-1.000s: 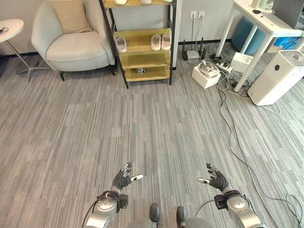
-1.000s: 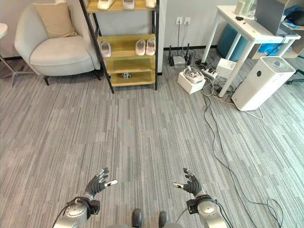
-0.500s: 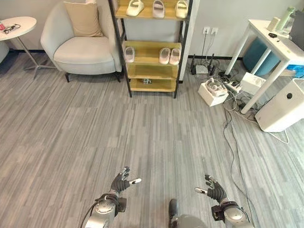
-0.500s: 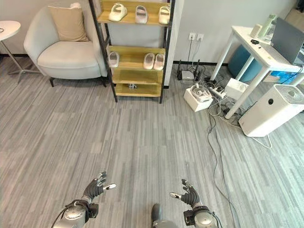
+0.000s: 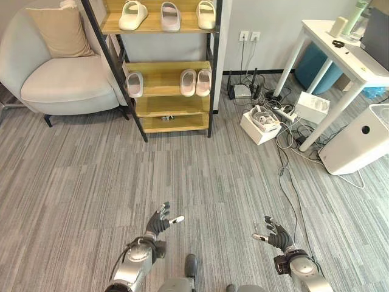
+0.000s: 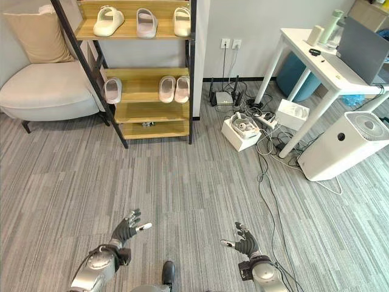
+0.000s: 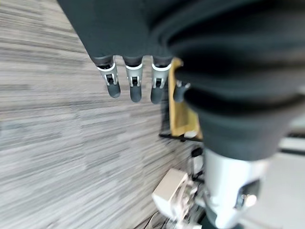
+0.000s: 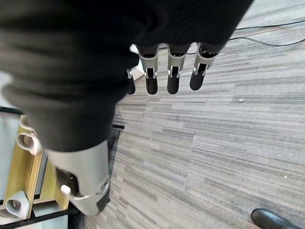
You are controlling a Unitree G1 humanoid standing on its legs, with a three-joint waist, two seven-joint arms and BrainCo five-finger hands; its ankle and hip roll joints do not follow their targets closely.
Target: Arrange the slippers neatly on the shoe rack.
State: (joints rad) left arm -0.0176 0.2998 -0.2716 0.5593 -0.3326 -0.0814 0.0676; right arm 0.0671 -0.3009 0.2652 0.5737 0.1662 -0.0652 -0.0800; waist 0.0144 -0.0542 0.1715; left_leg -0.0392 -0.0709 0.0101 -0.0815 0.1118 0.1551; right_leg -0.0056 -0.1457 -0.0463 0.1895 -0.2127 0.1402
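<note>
A black-framed wooden shoe rack stands against the far wall. Three pale slippers lie on its top shelf. On the middle shelf a single slipper rests at the left and a pair sits at the right. A small dark item lies on the bottom shelf. My left hand and right hand hover at about waist height, far short of the rack, both open and holding nothing. The left hand's fingers and the right hand's fingers hang straight.
A grey armchair with a beige cushion stands left of the rack. Right of it are a white box, power strips and loose cables, a white table and a white air purifier. Striped grey carpet spreads between me and the rack.
The whole picture has shifted: the rack and armchair now sit further left and closer, so the camera moved. Both hands stay open and at about waist height in front.
</note>
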